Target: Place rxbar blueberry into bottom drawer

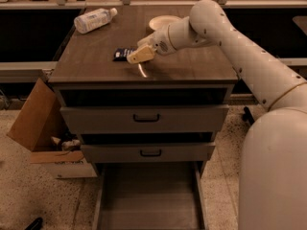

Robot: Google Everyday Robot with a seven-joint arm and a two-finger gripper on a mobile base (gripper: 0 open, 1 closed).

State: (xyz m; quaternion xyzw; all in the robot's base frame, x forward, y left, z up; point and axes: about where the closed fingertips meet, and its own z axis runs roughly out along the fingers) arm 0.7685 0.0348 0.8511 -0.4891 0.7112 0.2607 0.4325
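Navy-blue and flat, the small wrapped rxbar blueberry [123, 54] lies on the brown wood-grain worktop [196, 68] of the grey-brown cabinet [218, 102], left of centre and towards the front half of that top. The tan-tipped gripper [134, 57] of the white robot arm [240, 51] sits low over the cabinet's top, its tip at the bar's right end and seemingly touching it. The jaws are spread, not pinching the wrapper.

At the foot of the cabinet, the wide grey-brown bottom drawer [148, 198] stands pulled out, its flat floor bare, so the place for the bar is ready. The cabinet's two upper drawers [144, 120] with black handles are closed.

By my reading the task is at its first part — reaching and gripping. The bar has yet to be lifted, carried out past the cabinet's front edge, lowered and let go in the drawer.

Also on the cabinet's top, at the back, are a clear plastic bottle [93, 20] lying on its side at the left and a pale round bowl [163, 22] near the middle, both well apart from the bar. A brown cardboard box [31, 123] leans against the cabinet's left side.
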